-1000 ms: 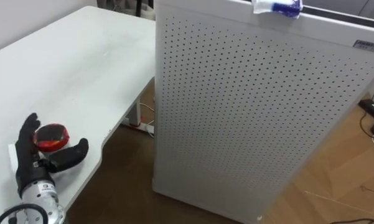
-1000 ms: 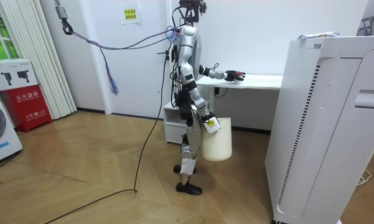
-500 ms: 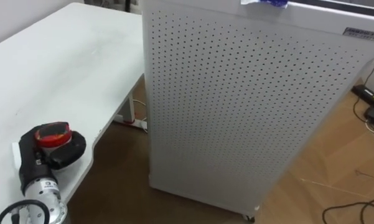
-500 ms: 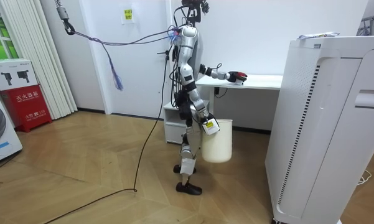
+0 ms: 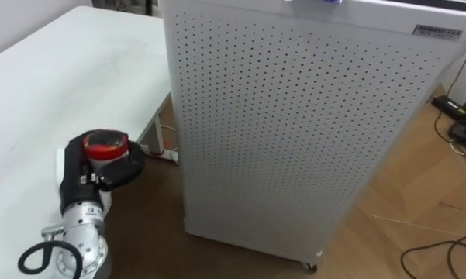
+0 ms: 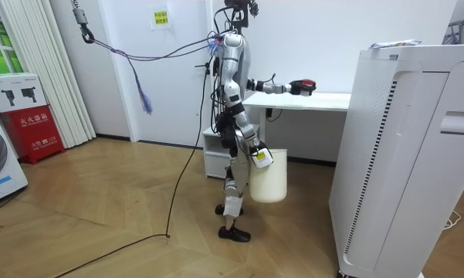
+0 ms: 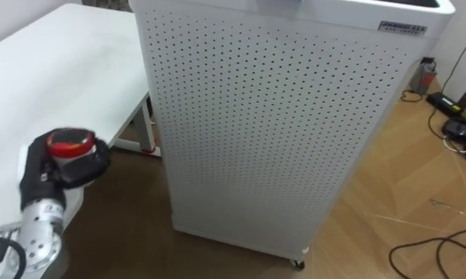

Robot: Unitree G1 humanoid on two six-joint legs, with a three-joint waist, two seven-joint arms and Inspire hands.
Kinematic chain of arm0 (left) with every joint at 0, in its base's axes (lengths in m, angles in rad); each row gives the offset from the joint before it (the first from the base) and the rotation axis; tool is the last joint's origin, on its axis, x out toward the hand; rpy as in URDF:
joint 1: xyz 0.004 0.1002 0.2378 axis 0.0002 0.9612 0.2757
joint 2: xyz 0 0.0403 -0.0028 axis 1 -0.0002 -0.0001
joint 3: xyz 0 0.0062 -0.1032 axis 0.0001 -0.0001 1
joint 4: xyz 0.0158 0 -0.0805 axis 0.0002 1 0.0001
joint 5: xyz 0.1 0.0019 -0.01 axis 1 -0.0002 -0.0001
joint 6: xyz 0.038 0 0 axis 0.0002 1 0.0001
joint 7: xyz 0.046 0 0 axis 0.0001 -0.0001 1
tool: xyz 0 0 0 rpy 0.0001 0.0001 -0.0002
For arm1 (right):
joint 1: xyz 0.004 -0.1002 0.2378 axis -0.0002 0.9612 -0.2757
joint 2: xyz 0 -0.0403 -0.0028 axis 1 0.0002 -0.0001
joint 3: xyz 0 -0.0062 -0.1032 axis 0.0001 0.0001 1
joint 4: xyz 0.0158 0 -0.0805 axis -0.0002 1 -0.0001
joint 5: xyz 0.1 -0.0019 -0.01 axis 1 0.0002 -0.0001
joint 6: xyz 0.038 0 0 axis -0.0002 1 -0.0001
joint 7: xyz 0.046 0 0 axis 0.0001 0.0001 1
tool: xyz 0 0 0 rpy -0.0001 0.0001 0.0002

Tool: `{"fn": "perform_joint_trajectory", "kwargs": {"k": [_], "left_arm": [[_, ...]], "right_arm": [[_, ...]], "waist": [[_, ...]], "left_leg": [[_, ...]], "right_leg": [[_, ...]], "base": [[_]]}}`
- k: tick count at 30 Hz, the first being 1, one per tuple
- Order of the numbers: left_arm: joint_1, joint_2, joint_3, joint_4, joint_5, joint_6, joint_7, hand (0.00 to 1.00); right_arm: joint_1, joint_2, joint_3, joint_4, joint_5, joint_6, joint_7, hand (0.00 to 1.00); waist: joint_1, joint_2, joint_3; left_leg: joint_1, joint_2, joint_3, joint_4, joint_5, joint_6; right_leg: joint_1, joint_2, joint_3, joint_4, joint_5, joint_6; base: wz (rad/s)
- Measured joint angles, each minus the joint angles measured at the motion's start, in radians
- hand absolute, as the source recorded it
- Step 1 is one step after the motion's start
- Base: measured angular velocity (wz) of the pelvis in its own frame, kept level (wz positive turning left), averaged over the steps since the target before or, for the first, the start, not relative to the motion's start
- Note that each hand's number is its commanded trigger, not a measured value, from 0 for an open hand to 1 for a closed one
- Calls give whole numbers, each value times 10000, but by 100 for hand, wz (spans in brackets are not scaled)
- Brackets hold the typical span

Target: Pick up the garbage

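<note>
Robot stands at the end of the white bench [image 5: 54, 70], at the bench's room-view-left end, upright, facing along it.

Left hand [image 5: 87, 169]: held out over the bench's curved near edge, well above the surface. The fingers are curled round the red round object [image 5: 105, 143], which sits in their grasp with its red face up, off the bench top.

Right hand [image 6: 255, 152]: hangs low beside the bench end, just above the level of the bench top, at the rim of a white bucket [image 6: 269, 179]. Finger state cannot be told at this range.

Edges and room:
- A tall perforated white cabinet [image 5: 295, 124] stands just past the bench's far corner. Only a narrow strip of brown floor [image 5: 419, 201] lies between the bench edge and the cabinet wall.
- A small crumpled item [image 6: 391, 45] lies on the cabinet top, higher than the bench; what it is cannot be told.
- On the side of the cabinet away from the bench, loose cables [image 5: 438, 252] lie on the floor.
- Under the bench end stands a white drawer unit [image 6: 215, 158].
- Away from the bench, to the room view's left of the robot, the wooden floor is wide and open.
</note>
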Motion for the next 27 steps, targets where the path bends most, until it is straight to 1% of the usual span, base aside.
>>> {"fn": "perform_joint_trajectory", "kwargs": {"k": [1, 2, 4, 5, 7, 12, 15, 17, 19, 21, 22, 24, 27], "left_arm": [[99, -22, -231, -547, 13, -1, -193, 100], [179, -44, -328, -775, 23, -3, -291, 100], [406, -183, -730, -1251, 13, 5, -719, 100], [456, -219, -810, -1357, 11, 13, -823, 100], [599, -334, -1099, -1684, 11, 21, -1311, 100], [626, -399, -1495, -1779, 26, 22, -2222, 100], [775, -465, -1539, -1783, 9, 21, -2775, 100], [968, -481, -1633, -1782, -123, 21, -3078, 100], [1358, -484, -1950, -1779, -285, 21, -3322, 100], [1612, -531, -2215, -1780, -285, 22, -3519, 100], [1752, -569, -2312, -1779, -283, 24, -3601, 100], [1859, -533, -2373, -1755, -275, 22, -3752, 100], [1904, -599, -2487, -1336, -267, 19, -3845, 100]], "right_arm": [[-27, -2, 6, 1, 15, 9, -1, 100], [-28, -2, 9, 1, 15, 10, 0, 100], [-69, -13, 8, 1, 41, 10, -8, 100], [-87, -16, 8, 0, 66, 9, -8, 100], [-137, -17, 8, -2, 188, 9, -3, 100], [-322, -51, -9, 183, 183, 9, 8, 100], [-417, -104, -23, 281, 188, 16, 11, 100], [-538, -157, -15, 271, 197, 15, 5, 100], [-789, -235, 20, 270, 192, 13, 5, 100], [-953, -290, 12, 270, 204, 11, 3, 100], [-1105, -300, 7, 263, 203, 11, 5, 100], [-1294, -301, 7, 202, 217, 9, 12, 100], [-1519, -293, 4, 205, 218, 2, 8, 100]], "waist": [[1, 29, -11], [-5, 52, -26], [-18, 150, -87], [-18, 157, -89], [-19, 158, -88], [-33, 228, -85], [-6, 330, -119], [-4, 375, -101], [-5, 455, -51], [-14, 491, -28], [5, 505, -17], [-4, 554, 13], [0, 616, 40]], "left_leg": [[-25, -1, -13, 11, 1, 1], [-16, 0, -13, 12, 1, 1], [24, 2, -2, 14, 3, 2], [32, 1, 5, 11, 4, 4], [42, 1, 27, 7, 10, 14], [24, 3, 62, -28, 16, 24], [-20, 2, 101, -77, 30, 25], [-56, 7, 214, 26, 51, 31], [-66, -6, 328, 49, 54, 37], [-93, -22, 388, 43, 60, 50], [-163, -21, 485, 36, 64, 60], [-260, -22, 553, 31, 71, 69], [-316, -18, 608, -8, 80, 59]], "right_leg": [[-32, -8, -33, 30, 0, 0], [-30, -8, -36, 43, -1, 0], [-28, -14, -41, 105, -1, 0], [-28, -15, -37, 105, -2, 0], [-32, -15, -26, 111, -1, 0], [-49, -12, -29, 133, 4, -8], [-187, -20, -6, 250, 5, -12], [-314, -32, 72, 385, 2, -16], [-389, -58, 108, 448, 2, -16], [-461, -78, 141, 488, 1, -15], [-596, -76, 220, 567, 2, -15], [-746, -84, 234, 667, 2, -16], [-922, -94, 216, 895, -17, -44]], "base": [[6], [0], [0], [-4], [-2], [0], [-4], [-15], [-15], [-10], [-15], [-13], [-8]]}}
